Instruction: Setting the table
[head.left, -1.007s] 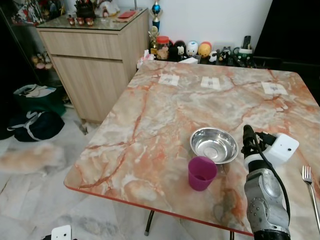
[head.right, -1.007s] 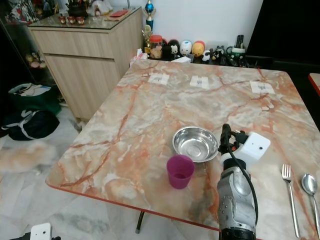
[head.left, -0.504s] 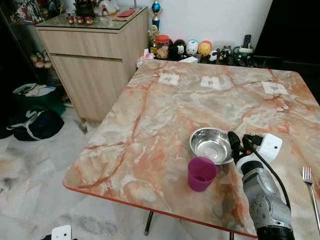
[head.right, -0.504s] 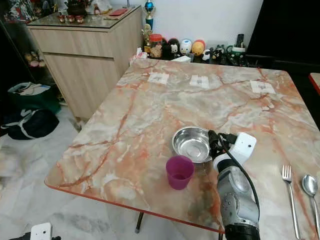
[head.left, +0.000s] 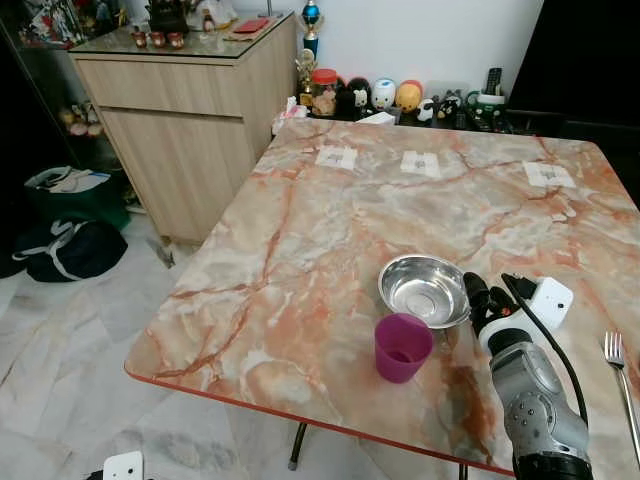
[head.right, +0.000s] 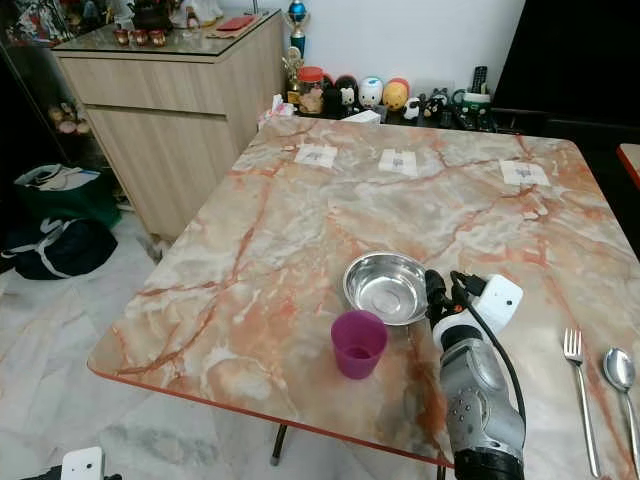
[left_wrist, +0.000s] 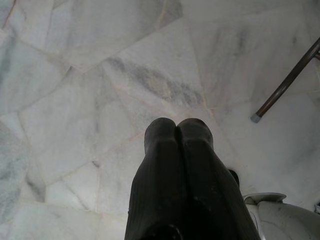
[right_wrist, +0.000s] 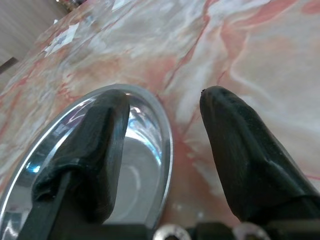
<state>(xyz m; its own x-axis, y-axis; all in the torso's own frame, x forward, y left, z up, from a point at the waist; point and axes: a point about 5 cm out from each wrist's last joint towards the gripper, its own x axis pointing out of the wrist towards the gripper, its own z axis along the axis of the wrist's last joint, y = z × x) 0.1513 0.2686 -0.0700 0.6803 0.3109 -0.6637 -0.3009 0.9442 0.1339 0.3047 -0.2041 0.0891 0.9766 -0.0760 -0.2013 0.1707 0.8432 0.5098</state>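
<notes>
Marble table (head.left: 300, 250) carries a steel bowl (head.left: 425, 290) beside a purple cup (head.left: 403, 347) — fork (head.left: 620, 375) lies further right. Right gripper (right_wrist: 162, 122) is just right of the bowl's rim, fingers spread, neither inside. Left gripper (left_wrist: 175, 132) hangs above floor tiles (left_wrist: 75, 75), fingers pressed together.

head: down on table (head.left: 300, 250) | wrists: floor (left_wrist: 75, 75), bowl (right_wrist: 150, 150) close

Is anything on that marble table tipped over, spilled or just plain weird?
Nothing stands out. The steel bowl and purple cup stand upright, and the fork and spoon lie side by side on the table. No spills visible.
</notes>
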